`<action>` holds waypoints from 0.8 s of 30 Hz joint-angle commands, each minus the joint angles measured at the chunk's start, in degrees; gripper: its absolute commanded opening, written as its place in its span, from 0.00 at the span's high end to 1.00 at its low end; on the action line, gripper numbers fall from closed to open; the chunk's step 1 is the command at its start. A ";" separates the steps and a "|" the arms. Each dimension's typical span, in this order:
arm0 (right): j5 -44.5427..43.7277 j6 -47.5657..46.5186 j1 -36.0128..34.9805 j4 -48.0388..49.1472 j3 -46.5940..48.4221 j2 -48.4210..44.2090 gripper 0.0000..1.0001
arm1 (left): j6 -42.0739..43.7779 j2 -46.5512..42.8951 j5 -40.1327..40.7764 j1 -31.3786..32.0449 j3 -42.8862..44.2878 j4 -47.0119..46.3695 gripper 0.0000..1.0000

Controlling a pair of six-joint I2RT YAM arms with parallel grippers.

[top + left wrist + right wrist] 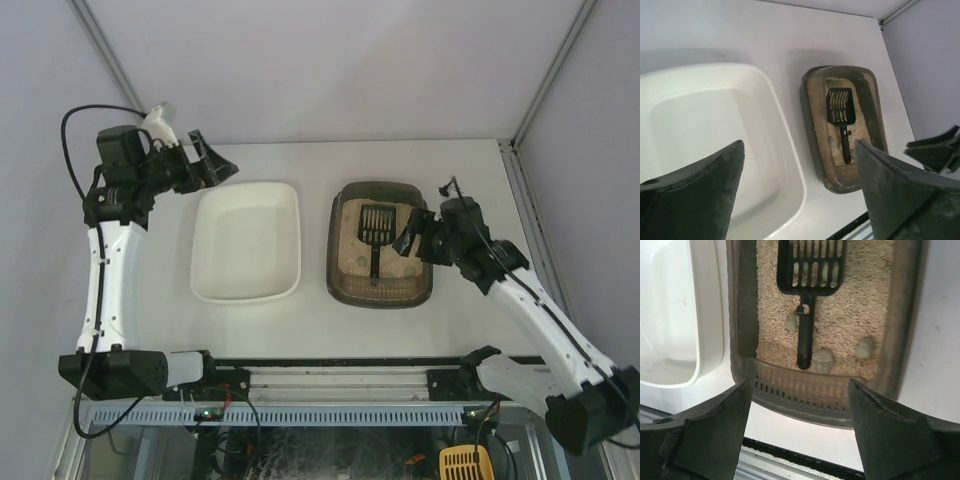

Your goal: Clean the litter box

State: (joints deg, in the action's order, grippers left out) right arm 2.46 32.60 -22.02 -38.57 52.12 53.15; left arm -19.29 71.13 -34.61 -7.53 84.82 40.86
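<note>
The dark grey-brown litter box [338,262] sits right of centre and holds beige litter. A black slotted scoop [375,226] lies in it, handle toward me. My right gripper [410,236] hovers open and empty over the box's right side. In the right wrist view its jaws [797,387] stand wide apart above the box's perforated near rim [790,390], with the scoop [810,270] and three pale clumps [822,360] beyond. My left gripper [214,166] is open and empty, raised at the far left. Its view shows the box [812,125] and scoop [841,107].
A plain white tray [245,240] lies left of the litter box, also in the left wrist view [715,125] and the right wrist view [670,315]. The black mounting rail [330,375] runs along the table's near edge. Grey walls enclose the table.
</note>
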 commanded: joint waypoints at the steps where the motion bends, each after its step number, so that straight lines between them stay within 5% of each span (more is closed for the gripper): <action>1: -0.53 2.68 -4.19 4.05 7.91 10.90 0.26 | 7.77 2.51 7.30 5.23 8.94 4.85 0.00; 8: -5.00 3.91 -7.13 4.37 11.18 26.48 0.38 | -4.44 6.08 6.84 6.24 7.82 1.36 0.00; 12: -8.78 4.49 -7.38 3.37 11.34 29.94 0.46 | -6.34 3.90 15.80 7.92 6.85 1.41 0.00; 24: -9.72 3.75 -9.10 5.59 11.41 36.77 0.48 | -5.96 2.72 20.34 12.59 8.53 6.21 0.00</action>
State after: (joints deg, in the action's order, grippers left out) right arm -6.66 35.99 -30.20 -36.12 61.56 87.90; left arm -25.50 75.77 -16.34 3.25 91.11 46.52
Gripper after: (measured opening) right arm 0.525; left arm 0.996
